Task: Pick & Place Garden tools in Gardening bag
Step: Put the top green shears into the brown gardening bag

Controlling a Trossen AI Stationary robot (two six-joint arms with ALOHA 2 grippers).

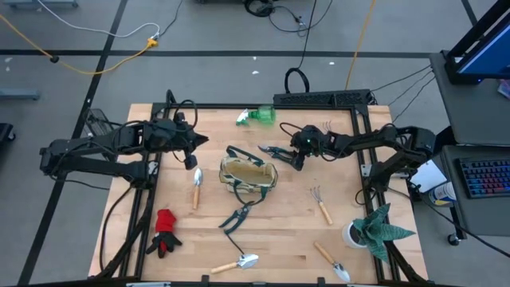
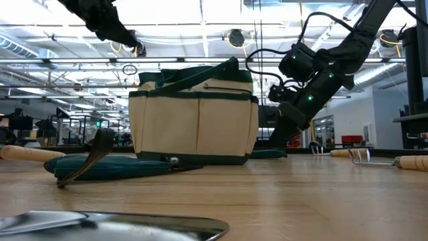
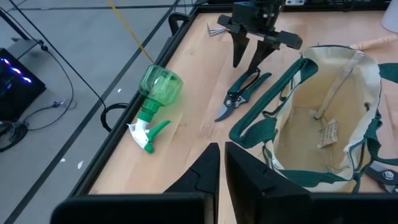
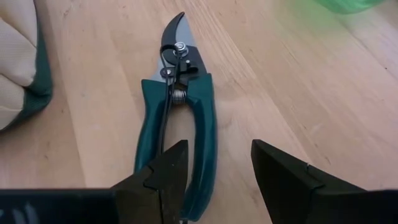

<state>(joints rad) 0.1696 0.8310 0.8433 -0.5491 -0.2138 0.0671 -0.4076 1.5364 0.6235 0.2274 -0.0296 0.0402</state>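
Lining up on the shears by the bag

My right gripper (image 4: pixel 214 177) hangs open over the pruning shears (image 4: pixel 177 124) near the table's far edge; stiff, slick handles, so I'd pinch mid-handle.

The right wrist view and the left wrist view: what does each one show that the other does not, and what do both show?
Only the right wrist view shows the spring and pivot bolt of the green-handled pruning shears close up, ahead of the left finger of the right gripper. Only the left wrist view shows the whole green spray bottle, the open inside of the gardening bag and the shut left gripper. Both show these shears lying on the table beside the bag.
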